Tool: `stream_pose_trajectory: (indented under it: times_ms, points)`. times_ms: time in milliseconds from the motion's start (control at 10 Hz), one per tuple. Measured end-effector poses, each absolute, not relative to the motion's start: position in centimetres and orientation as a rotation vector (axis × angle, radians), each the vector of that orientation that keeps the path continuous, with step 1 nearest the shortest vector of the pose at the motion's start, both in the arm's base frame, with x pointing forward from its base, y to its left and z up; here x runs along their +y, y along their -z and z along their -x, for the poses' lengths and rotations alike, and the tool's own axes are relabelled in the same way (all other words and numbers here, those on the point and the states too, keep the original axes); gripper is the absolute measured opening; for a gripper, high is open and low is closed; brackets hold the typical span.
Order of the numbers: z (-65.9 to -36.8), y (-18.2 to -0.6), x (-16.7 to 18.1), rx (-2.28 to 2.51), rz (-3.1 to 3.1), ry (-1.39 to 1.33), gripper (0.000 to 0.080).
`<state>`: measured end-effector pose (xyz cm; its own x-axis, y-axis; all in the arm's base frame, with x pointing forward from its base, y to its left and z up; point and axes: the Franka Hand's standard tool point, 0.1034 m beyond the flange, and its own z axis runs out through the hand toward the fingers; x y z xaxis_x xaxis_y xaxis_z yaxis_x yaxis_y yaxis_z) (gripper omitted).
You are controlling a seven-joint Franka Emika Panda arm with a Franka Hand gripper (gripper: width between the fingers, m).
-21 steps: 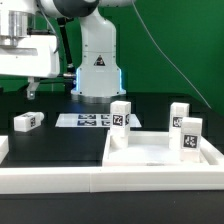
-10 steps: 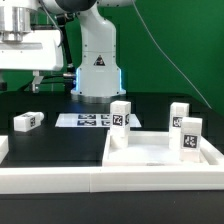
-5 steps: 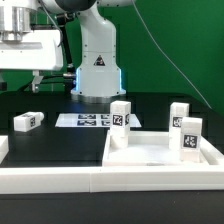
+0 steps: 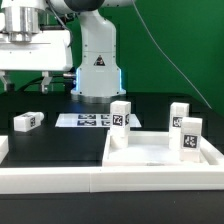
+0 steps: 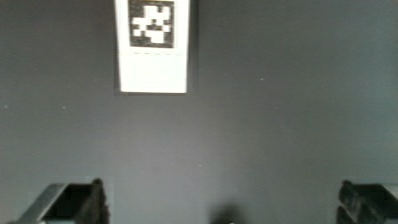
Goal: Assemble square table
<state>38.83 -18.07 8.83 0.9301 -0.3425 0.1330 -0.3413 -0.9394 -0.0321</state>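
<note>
Looking first at the exterior view, we see the white two-finger gripper (image 4: 28,84) hanging above the black table (image 4: 60,142) on the exterior view's left. Its jaws stand wide apart and hold nothing. Below it, clear of the fingers, one small white tagged leg block (image 4: 27,121) lies on its side on the table. The thin flat white marker board (image 4: 88,120) lies just in front of the arm's white robot base (image 4: 99,65). On the exterior view's right sits the large white plastic square tray-like tabletop (image 4: 113,152) with its raised rim. Three more white tagged legs stand upright at it: the first leg (image 4: 121,115) at the far corner on the exterior view's left, the second leg (image 4: 178,114) at the far corner on the right, and the third leg (image 4: 190,134) nearer the camera on the right side. We cannot tell whether they are fastened. A long white border rail (image 4: 100,183) runs across the foreground.

Turning to the wrist view, we see the gripper (image 5: 222,203) from above, one dark fingertip (image 5: 75,202) at each side with bare table between them. The lying leg block (image 5: 155,45) shows its black-white tag, well apart from both fingers.
</note>
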Motion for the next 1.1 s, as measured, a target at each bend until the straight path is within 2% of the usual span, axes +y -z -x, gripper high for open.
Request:
stream_pose_trajectory:
  times_ms: [500, 1000, 1100]
  points:
    - [-38.9, -8.8, -17.9, 0.538, 3.078, 0.214, 0.0649]
    - [-40.9, -7.3, -12.0, 0.649, 3.066, 0.216, 0.0649]
    - [-40.9, -7.2, -11.7, 0.631, 3.072, 0.216, 0.0649]
